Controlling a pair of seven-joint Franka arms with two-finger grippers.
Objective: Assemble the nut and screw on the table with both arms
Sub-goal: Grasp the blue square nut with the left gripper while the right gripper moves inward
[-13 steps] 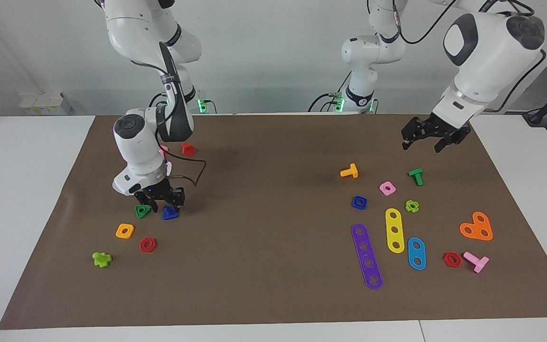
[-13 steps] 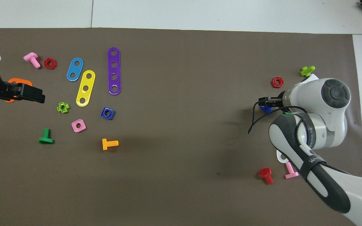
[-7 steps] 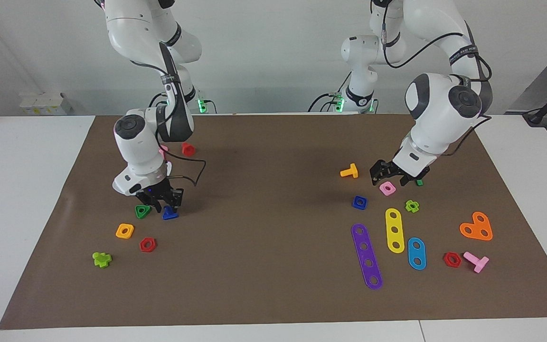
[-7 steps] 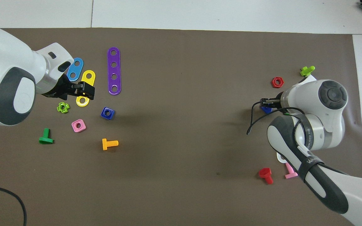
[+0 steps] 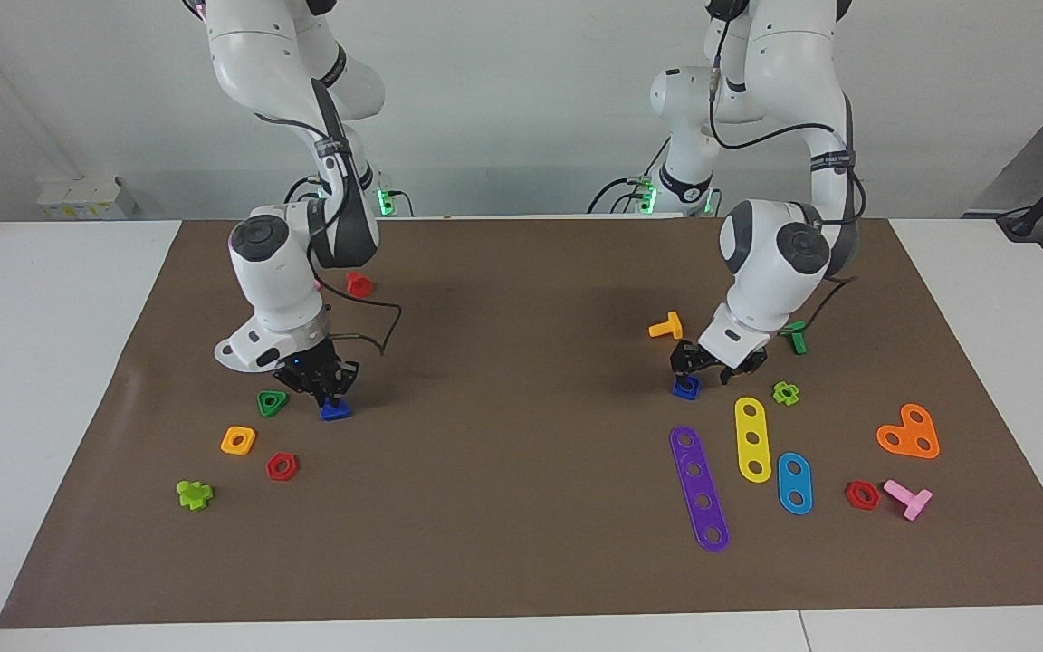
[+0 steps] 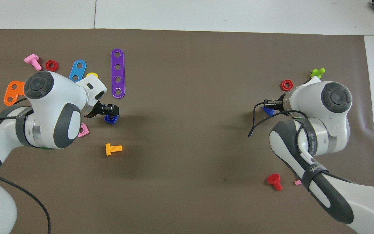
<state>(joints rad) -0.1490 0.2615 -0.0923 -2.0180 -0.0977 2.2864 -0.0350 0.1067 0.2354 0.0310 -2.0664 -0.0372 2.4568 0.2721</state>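
Screw (image 5: 334, 410) pinched tight by right gripper (image 5: 325, 396) | left gripper (image 5: 690, 371) part open over nut (image 5: 686, 388) | drop straight, squeeze nut's flat sides

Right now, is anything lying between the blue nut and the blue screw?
No. In both views only bare brown mat separates the nut from the screw.

glossy smooth plastic nut (image 5: 686, 387), screw (image 5: 335, 410); matt brown mat (image 5: 521, 507); white glossy arm shells.
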